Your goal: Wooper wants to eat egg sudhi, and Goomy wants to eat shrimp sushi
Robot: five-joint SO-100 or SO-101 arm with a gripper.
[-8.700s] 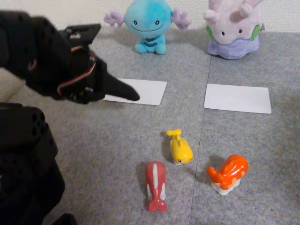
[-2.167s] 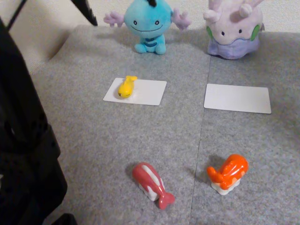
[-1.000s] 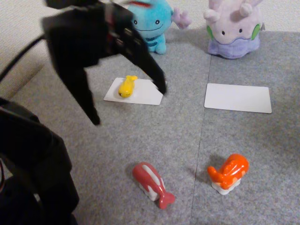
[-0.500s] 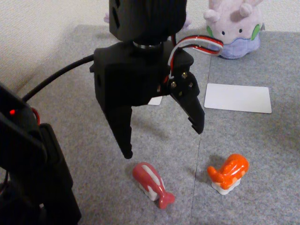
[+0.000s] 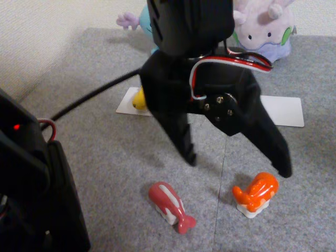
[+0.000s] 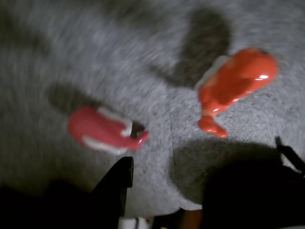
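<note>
While the black arm fills the middle of the fixed view, its gripper (image 5: pixel 239 167) hangs spread wide and empty above the grey mat (image 5: pixel 94 157), one finger ending near the mat's seam, the other just above and to the right of the shrimp sushi (image 5: pixel 255 193).

Behind the arm, Goomy (image 5: pixel 265 31) sits at the far right edge of the mat with a white card (image 5: pixel 286 111) in front of it, bare where it shows. Wooper (image 5: pixel 137 18) is mostly hidden; a gill and a sliver of blue show at the arm's left. The other white card (image 5: pixel 127 104) lies in front of it, and the egg sudhi (image 5: pixel 139 98) rests on it, half covered by the arm, so that half of the task looks done.

The shrimp sushi stands on the mat, well short of Goomy's card. A red-and-white fish toy (image 5: pixel 169 206) lies to its left, apart from it.

In the blurred wrist view the shrimp sushi (image 6: pixel 236 83) sits off towards one finger rather than midway, as far as the smear allows. Closing from here could clip its tail and tip it over, or nudge it away. A descent drifting left could take the fish toy (image 6: pixel 102 129) instead.
</note>
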